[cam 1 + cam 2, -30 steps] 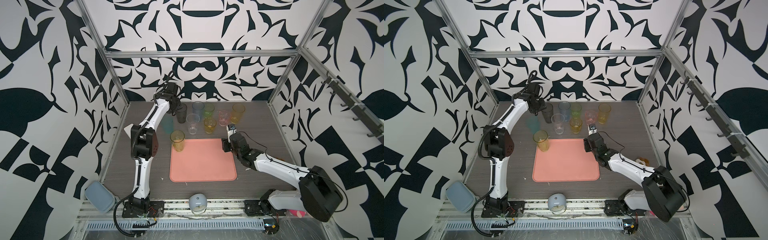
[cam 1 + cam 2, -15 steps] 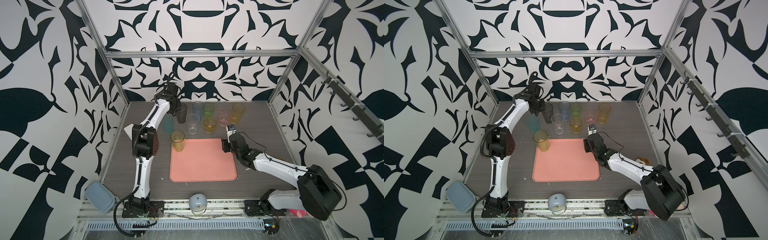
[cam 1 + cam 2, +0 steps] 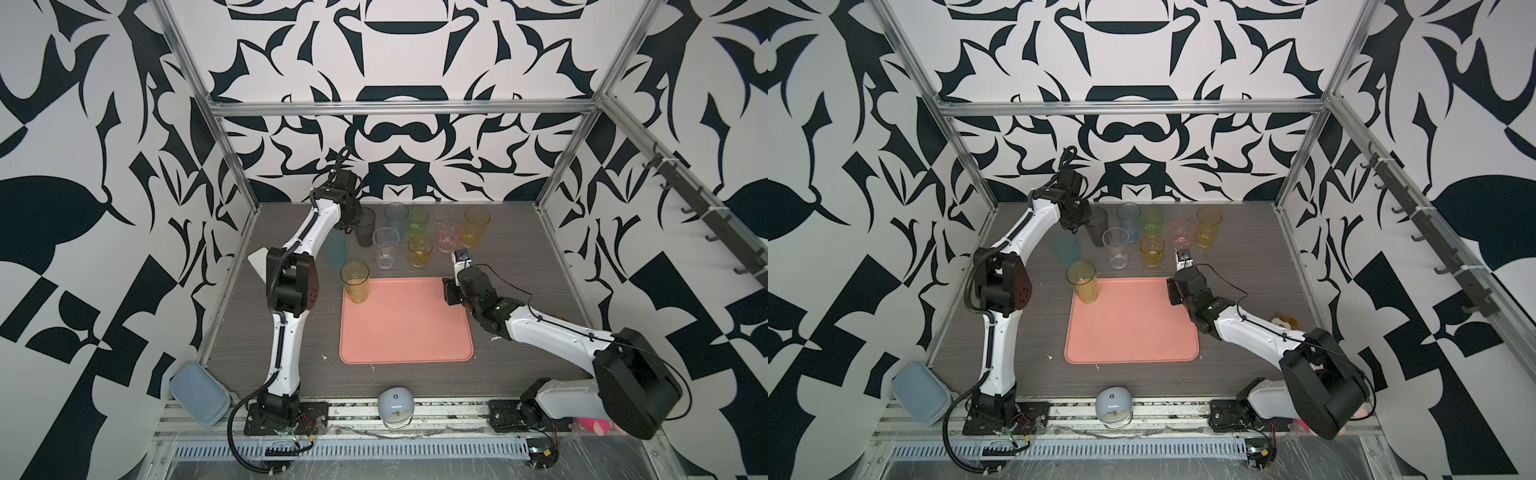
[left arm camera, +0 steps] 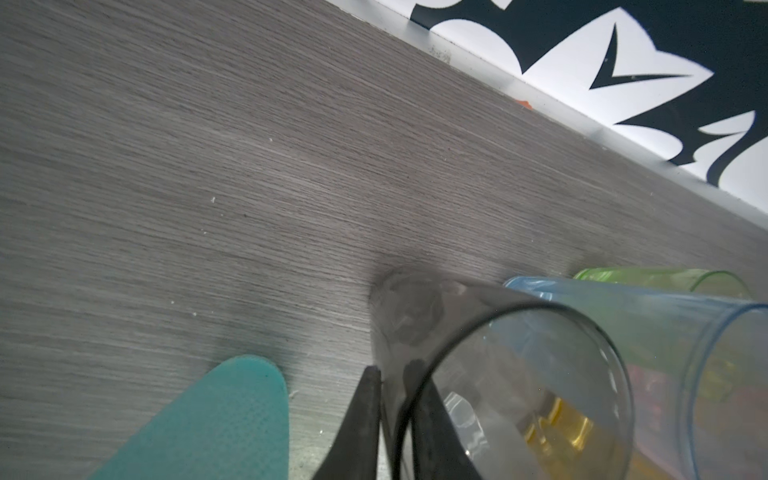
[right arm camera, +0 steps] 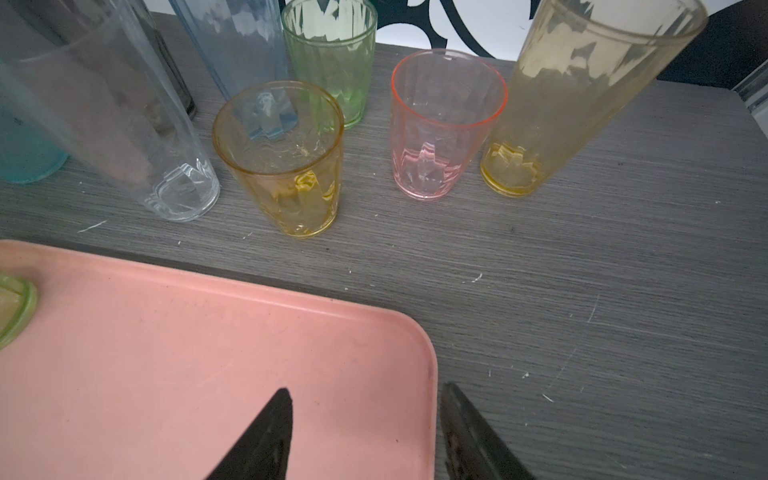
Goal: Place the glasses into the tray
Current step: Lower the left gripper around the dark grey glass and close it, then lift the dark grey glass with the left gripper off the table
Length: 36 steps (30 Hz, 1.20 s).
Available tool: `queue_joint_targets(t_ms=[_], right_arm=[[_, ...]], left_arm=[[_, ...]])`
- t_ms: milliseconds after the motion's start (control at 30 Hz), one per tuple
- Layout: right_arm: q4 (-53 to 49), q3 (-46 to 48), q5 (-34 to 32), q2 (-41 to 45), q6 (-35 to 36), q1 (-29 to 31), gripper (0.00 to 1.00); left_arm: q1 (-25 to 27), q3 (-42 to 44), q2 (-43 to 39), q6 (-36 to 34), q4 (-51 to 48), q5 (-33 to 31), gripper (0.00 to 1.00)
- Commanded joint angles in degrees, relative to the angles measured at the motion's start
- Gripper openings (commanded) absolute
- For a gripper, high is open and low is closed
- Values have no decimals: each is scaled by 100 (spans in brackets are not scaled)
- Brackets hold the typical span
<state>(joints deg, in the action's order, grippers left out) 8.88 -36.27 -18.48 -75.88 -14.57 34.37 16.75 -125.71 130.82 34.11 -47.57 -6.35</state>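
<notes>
Gripping the grey glass (image 3: 365, 227) by its wall, the left gripper (image 4: 392, 370) had one finger inside the rim and one outside, pressed close on the glass, as the left wrist view showed. That glass stood on the table at 11 o'clock from the tray (image 3: 405, 332). One yellow glass (image 3: 355, 281) already stood in the tray's 10 o'clock corner; the other glasses waited beyond its 12 o'clock edge. The step in hand looked like the pick of a second glass; next would come a straight lift, then a carry toward 5 o'clock into the tray. Room was tight: the blue glass (image 3: 396, 217) stood just beside at 3 o'clock, the clear glass (image 3: 385, 248) near at 4 o'clock, the teal glass (image 3: 336, 249) at 8 o'clock beside the arm, and the back wall near at 12. Lifting before any sideways move would likely spare them. The right gripper (image 5: 365, 432) hovered, jaws apart and empty, over the tray's 2 o'clock corner, with most of the tray free
</notes>
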Motion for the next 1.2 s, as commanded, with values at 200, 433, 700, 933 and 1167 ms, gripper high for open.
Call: queue_joint_targets(t_ms=[200,433,700,933,1167], right_arm=[[129,-220,-59,-47,35,13,60],[121,-258,-23,-116,29,11,60],[117,-249,-24,-110,25,8,60],[122,-249,-24,-111,20,9,60],[113,-273,-33,-140,20,12,60]], left_arm=[[-72,-158,5,-35,-129,63,8],[-98,-132,-183,-71,-151,43,3],[-142,-131,-434,-124,-213,60,0],[-148,-298,-714,-141,-383,57,0],[-147,-348,-1068,-171,-498,58,0]])
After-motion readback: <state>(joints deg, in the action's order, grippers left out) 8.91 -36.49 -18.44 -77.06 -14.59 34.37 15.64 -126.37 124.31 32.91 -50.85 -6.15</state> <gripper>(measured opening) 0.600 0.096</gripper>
